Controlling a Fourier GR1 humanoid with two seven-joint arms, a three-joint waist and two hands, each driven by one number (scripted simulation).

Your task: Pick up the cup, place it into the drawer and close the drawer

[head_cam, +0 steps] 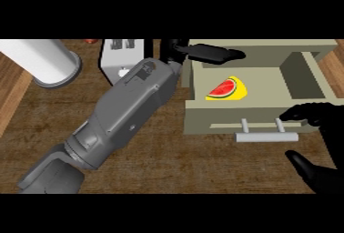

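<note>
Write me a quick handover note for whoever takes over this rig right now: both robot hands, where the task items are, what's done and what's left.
Left robot hand: reaching over the back edge of the open beige drawer; its fingers look extended, nothing visibly held.
Right robot hand: fingers resting on the drawer's front edge, beside the grey bar handle.
Inside the drawer: a yellow cup with a watermelon-slice picture, lying on the drawer floor.
Done: the cup appears to be in the drawer.
Left: withdraw the left robot hand, then push the drawer shut.
Also on the counter: a white cylinder at the far left.
</note>
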